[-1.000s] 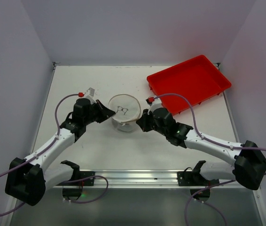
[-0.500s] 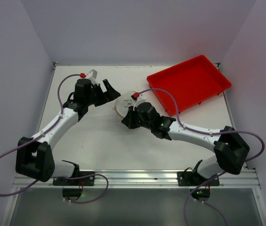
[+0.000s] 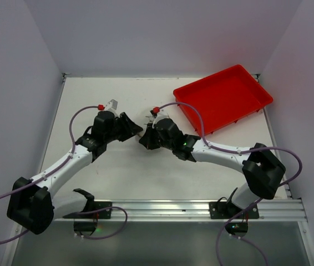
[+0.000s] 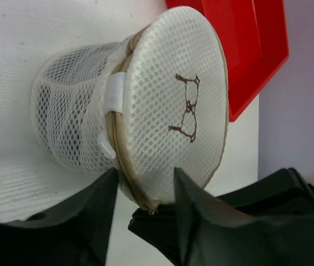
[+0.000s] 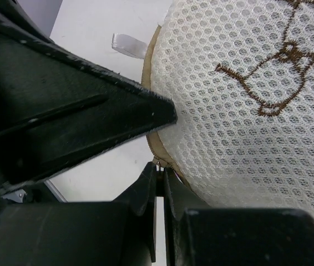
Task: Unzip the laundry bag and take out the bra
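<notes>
Now, on the tabletop point(image 3: 146, 177) the laundry bag point(image 4: 162, 105) stands upright between both arms. Your left gripper point(image 4: 145, 180) is spread wide about its rim point(image 4: 224, 119): clamp that rim to anchor it. Your right gripper point(image 5: 160, 173) looks clenched on the zipper pull point(image 5: 157, 163); draw it steadily along the tan track point(image 4: 125, 172), following the curve.

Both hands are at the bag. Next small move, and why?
Probably close the left hand on the laundry bag rim. It stands open astride that rim, while the right hand seems pinched on the zipper pull; a braced bag should let the zipper run.
</notes>
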{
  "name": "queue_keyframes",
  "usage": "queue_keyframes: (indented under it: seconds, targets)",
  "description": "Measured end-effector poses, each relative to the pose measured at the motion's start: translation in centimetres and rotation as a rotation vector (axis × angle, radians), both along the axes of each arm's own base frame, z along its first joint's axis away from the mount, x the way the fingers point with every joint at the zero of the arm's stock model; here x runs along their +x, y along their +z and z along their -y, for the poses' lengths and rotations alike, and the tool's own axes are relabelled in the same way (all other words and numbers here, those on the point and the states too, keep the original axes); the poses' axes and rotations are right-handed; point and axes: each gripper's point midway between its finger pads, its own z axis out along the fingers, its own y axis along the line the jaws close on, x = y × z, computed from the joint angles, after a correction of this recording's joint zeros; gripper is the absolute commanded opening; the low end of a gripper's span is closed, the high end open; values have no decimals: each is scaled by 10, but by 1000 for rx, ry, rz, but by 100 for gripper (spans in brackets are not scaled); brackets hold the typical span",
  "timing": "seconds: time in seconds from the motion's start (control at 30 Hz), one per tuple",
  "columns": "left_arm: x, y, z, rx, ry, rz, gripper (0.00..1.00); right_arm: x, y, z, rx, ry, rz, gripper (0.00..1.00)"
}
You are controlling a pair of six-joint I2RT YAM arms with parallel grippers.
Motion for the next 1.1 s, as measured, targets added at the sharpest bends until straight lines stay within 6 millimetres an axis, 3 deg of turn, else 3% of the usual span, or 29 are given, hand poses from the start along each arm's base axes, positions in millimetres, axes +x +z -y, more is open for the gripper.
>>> queue_keyframes:
  seconds: [0.03, 0.13, 0.3, 0.5, 0.57, 0.67, 0.77, 0.9, 0.93, 0.97, 1.03, 1.1]
  targets:
    - [1, -2, 0, 2, 10, -5, 25, 0, 0, 0, 1, 1, 1, 0]
    - [6, -10, -2, 6, 38, -23, 0, -2, 0, 2, 0, 1, 2, 0]
    - [8, -12, -3, 17, 42, -20, 0, -15, -7, 33, -41, -10, 9, 0]
    - [11, -12, -16, 45, 25, -1, 0, -1, -12, 114, -69, -135, 27, 0]
    - [6, -12, -9, 44, -44, 4, 0, -2, -5, 122, -58, -127, 52, 0]
    - [17, -9, -7, 71, -102, 20, 0, -7, 3, 120, -50, -82, 79, 0]
    - [39, -8, -3, 117, -149, 53, 7, -13, 1, 107, -36, -24, 68, 0]
    - [75, -9, -2, 152, -154, 73, 46, -21, 3, 66, -45, 65, 57, 0]
    - [84, -9, -3, 151, -146, 82, 72, -24, 5, 51, -39, 94, 52, 0]
    - [92, -7, -6, 151, -131, 96, 83, -26, 8, 37, -28, 119, 41, 0]
    - [99, 0, -12, 139, -89, 111, 98, -29, 13, 10, 2, 166, 15, 0]
    - [98, 10, -20, 140, -44, 130, 100, -27, 15, -9, 26, 182, -10, 0]
